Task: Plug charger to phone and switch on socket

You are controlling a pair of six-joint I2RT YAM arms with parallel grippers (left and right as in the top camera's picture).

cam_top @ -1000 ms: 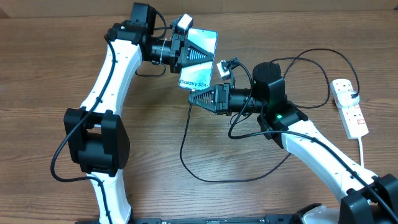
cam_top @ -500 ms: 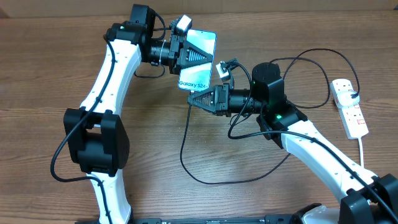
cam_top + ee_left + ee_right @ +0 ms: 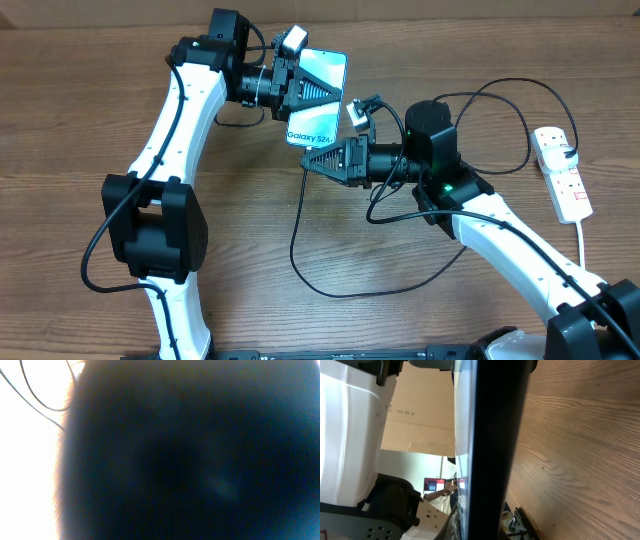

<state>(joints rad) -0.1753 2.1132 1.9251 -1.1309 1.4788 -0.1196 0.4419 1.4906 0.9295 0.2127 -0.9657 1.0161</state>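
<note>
Nearest my end, the charger (image 3: pixel 292 240) lies in a big slack loop on the tabletop (image 3: pixel 80 120). It's thin, floppy and weighs nothing, so the cable itself won't push anything. The only bit worth grabbing is the stiff plug end, right behind the tip.

That's roughly where the right claw (image 3: pixel 309 158) is. It's closed down tight, and the cable runs straight out of its tips, so I read it as pinching the plug end. The plug itself is too small for me to make out.

Out on the right, well apart from all this, the socket (image 3: pixel 563 172) lies flat. It's a light plastic strip, so I reckon it'll skate when I poke a switch. I'd press straight down.

Furthest back, the phone (image 3: pixel 325 66) is up off the tabletop. The left claw (image 3: pixel 335 92) is clamped across its middle, with the "Galaxy S24" end pointing at the right claw. It's glassy, slick and rigid, so gripping the flat front and back is the right call. Too hard a push with the plug could slide it in the grip. The right wrist cam just shows its dark edge (image 3: pixel 492 450) very close.
</note>
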